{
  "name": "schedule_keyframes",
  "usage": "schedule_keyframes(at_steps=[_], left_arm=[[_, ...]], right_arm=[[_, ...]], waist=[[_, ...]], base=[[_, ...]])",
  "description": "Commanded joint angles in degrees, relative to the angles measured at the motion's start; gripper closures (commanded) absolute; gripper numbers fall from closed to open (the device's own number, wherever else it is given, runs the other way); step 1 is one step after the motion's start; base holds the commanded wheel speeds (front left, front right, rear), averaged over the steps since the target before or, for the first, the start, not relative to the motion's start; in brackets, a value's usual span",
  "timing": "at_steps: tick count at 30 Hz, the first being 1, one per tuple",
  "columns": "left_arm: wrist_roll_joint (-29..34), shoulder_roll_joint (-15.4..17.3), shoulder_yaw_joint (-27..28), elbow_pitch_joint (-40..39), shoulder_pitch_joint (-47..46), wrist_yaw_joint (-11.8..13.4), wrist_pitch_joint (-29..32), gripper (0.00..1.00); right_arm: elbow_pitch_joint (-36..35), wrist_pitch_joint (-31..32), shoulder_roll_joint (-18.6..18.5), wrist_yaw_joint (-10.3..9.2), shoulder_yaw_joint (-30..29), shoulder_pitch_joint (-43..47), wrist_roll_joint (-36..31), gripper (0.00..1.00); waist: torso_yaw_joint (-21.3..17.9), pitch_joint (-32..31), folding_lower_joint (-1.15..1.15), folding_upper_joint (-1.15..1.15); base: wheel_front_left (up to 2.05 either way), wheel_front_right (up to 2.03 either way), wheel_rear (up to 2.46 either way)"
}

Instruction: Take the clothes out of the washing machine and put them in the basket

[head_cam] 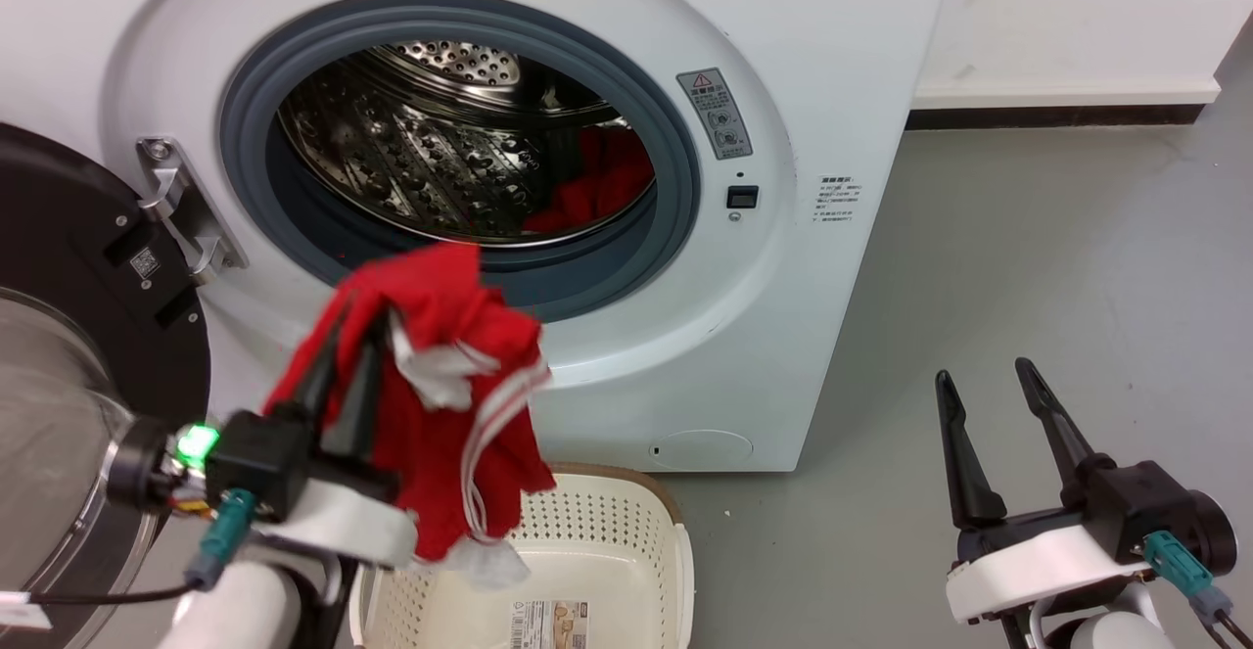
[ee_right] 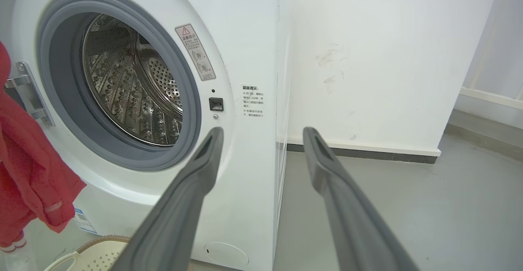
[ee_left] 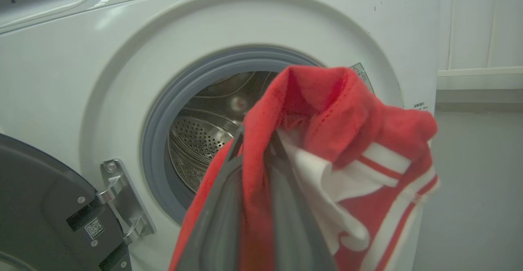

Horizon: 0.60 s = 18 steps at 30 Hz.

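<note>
**Left gripper** [head_cam: 352,346], lower left of your head view. Jaws pressed close together, pinching a red garment [head_cam: 440,414] with white panels and stripes. The cloth drapes over both tips and hides them. In your left wrist view the two dark jaws rise from the bottom edge with a fold of red fabric clamped between them.

**Red garment, held.** It hangs in front of the washing machine [head_cam: 812,91], below the round opening. In the head view its lower hem overlaps the left part of the basket [head_cam: 626,478]. You cannot tell whether the hem touches the basket.

**Right gripper** [head_cam: 982,371], lower right of your head view. Jaws spread wide and empty, over the grey floor [head_cam: 1028,238], well apart from the machine. Your right wrist view shows the same wide gap.

**Washing machine.** White front-loader across the upper left and centre of the head view. The dark-rimmed glass door [head_cam: 69,267] stands swung open at the left edge. A grey rubber seal [head_cam: 675,189] rings the studded steel drum [head_cam: 431,140].

**Second red garment** [head_cam: 597,184]. It lies in the drum, at the right side of the opening.

**Basket.** Cream perforated plastic with a brown rim, at the bottom centre of the head view, on the floor just in front of the machine. There is a label sticker [head_cam: 548,625] on its bottom.
</note>
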Motion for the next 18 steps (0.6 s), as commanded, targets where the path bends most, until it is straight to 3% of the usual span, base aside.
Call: schedule_keyframes(at_steps=[1, 9, 18], left_arm=[[-0.3, 0.1, -0.6, 0.1, 1.4, -0.4, 0.5, 1.00], [-1.4, -0.7, -4.7, 9.2, 4.9, -3.2, 2.0, 1.00], [-2.0, -5.0, -7.5, 28.7, -1.6, -7.7, 0.7, 1.00]], right_arm=[[-0.1, -0.1, 0.1, -0.06, 0.0, 0.8, 0.3, 0.00], [-0.4, -0.1, 0.1, -0.05, 0.5, -0.6, -0.3, 0.00], [-1.6, -0.1, 0.1, -0.06, 1.1, -3.4, -1.8, 0.00]], waist=[[0.2, 0.2, 0.01, 0.00], [-0.2, 3.2, 0.01, 0.00], [-2.9, 11.2, 0.01, 0.00]], base=[[0.00, 0.00, 0.00], [0.00, 0.00, 0.00], [0.00, 0.00, 0.00]])
